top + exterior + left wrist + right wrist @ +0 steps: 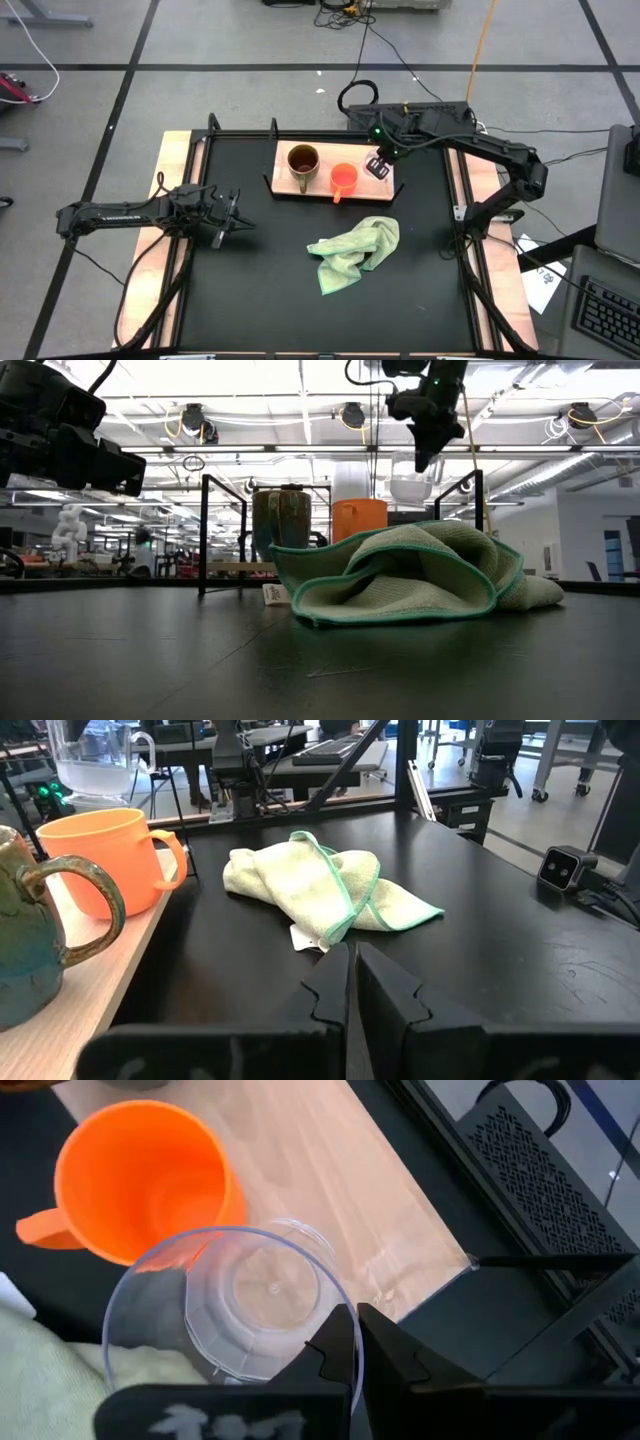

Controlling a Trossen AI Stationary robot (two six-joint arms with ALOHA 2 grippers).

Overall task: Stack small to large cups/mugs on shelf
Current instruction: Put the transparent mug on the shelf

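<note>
The light wooden shelf (382, 186) lies at the table's far middle. On it stand the brown glossy mug (303, 163) to the left and the orange cup (343, 180) beside it, each on its base. My right gripper (378, 165) is over the shelf's right end, shut on the clear glass cup (240, 1310), which hangs above the board in the low view (410, 482). My left gripper (225, 218) waits shut and empty over the table's left part. My right gripper pinches the glass cup's wall at the rim (338, 1302), one finger inside the cup and one outside. The fingers come from above, pointing down. The cup hangs upright, mouth up, lifted clear of the shelf, just right of the orange cup.
A crumpled light green cloth (355, 252) lies on the black tabletop near of the shelf. Black brackets (203, 530) stand up at the shelf's ends. Bare board (330, 1190) shows right of the orange cup.
</note>
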